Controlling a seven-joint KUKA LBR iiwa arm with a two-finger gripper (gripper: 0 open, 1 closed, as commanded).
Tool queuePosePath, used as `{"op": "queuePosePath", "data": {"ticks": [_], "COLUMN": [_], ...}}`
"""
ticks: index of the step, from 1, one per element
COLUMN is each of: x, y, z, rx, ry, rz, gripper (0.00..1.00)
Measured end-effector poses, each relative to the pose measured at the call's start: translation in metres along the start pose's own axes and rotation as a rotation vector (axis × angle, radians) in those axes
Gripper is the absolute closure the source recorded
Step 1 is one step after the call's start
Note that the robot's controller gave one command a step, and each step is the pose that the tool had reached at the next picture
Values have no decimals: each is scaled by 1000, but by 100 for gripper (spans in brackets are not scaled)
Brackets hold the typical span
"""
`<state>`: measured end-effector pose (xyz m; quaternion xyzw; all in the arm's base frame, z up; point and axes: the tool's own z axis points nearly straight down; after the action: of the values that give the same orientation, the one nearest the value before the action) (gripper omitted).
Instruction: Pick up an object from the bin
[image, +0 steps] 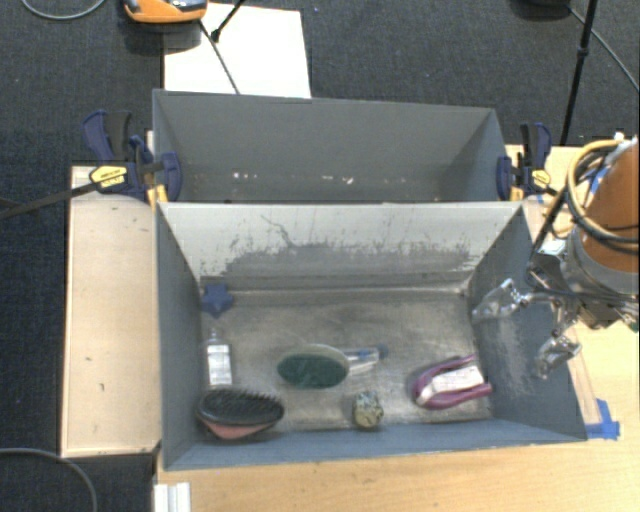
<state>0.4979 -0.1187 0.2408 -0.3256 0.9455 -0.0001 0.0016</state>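
Note:
My gripper (526, 328) hangs above the bin's right sloping wall, its two metal fingers spread open with nothing between them. Nearest to it, down and to the left on the bin floor, lies a purple curved object with a white label (450, 383). A small mottled grey-green lump (368, 410) sits further left by the front wall. A dark green round brush with a clear handle (318, 368) lies near the middle of the floor.
Along the left side lie a black oval hairbrush with a pink underside (240, 413), a small clear bottle (218, 362) and a blue scrap (215, 298). The arm with its orange cover and cables stands outside the bin's right rim.

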Motion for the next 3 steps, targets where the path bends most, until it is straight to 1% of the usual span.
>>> {"op": "queuePosePath", "data": {"ticks": [1,2,3], "x": [-36,-36,-36], "y": [56,54,54], "z": [148,146,146], "rx": [-7,-2,-2], "ry": [3,0,0], "rz": [-311,-312,-315], "gripper": [0,100,0]}}
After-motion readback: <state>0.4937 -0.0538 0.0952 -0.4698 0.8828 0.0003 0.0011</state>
